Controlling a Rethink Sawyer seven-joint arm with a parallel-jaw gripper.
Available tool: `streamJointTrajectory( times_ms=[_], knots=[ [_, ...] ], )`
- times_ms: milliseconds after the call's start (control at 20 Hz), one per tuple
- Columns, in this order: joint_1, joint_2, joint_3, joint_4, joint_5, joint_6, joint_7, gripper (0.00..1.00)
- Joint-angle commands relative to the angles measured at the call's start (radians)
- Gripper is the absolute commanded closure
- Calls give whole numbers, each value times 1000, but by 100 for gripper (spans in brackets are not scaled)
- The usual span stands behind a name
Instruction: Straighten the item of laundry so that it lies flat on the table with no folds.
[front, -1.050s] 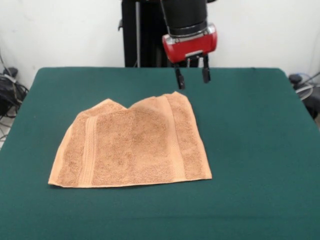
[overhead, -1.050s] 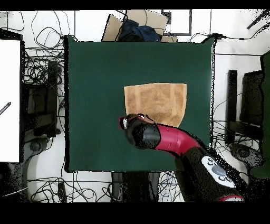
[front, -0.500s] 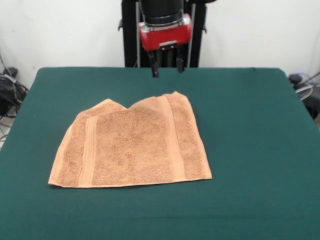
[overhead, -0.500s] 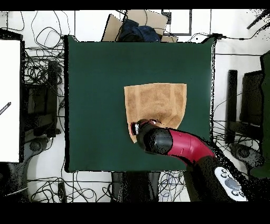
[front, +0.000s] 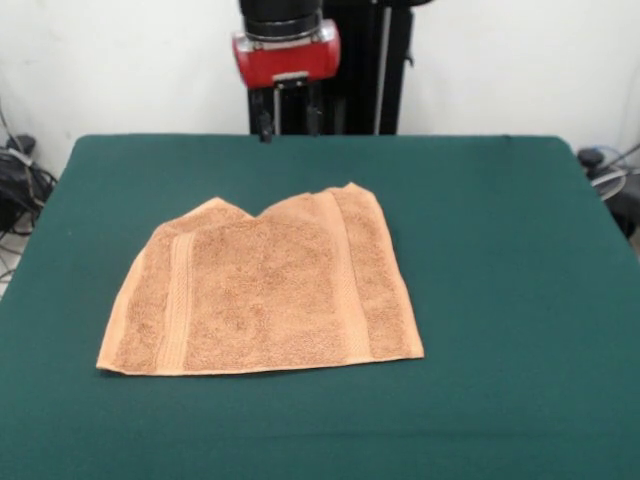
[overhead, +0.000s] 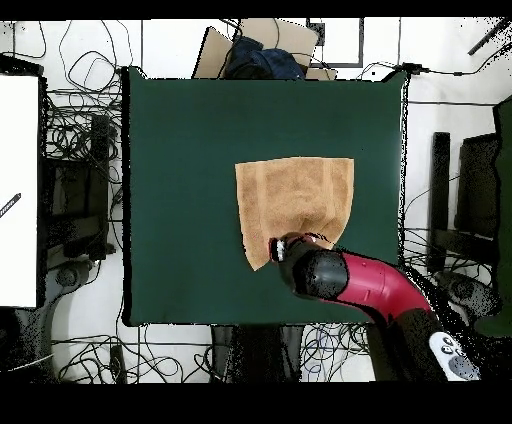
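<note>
Your gripper (front: 287, 122) has been moving above the towel's far side, and in the front view it is hanging spread and empty above the dark green felt tabletop (front: 500, 250). From overhead, the light orange-tan terry towel (overhead: 293, 203) is lying mid-table, its robot-side edge still folded; you are approaching, so next you need to pinch that fold.

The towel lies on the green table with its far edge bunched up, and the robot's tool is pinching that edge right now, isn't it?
Not quite. The towel does lie on the green table with its far edge bunched, but the tool is not pinching it. The front view shows the tool hanging open above the table's far side, clear of the cloth and holding nothing.
</note>
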Motion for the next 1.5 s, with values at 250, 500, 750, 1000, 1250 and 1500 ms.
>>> streamJointTrajectory(
  times_ms=[250,500,750,1000,1250,1500],
  knots=[
    [-68,-33,-13,-90,-99,156,-23,0],
    [-87,22,-4,-125,-129,160,-14,0],
    [-85,156,26,-205,-156,123,-16,0],
    [-95,214,43,-229,-169,83,-10,0],
    [-94,238,44,-235,-181,58,5,0],
    [-96,230,50,-240,-186,61,4,0]
  ],
)
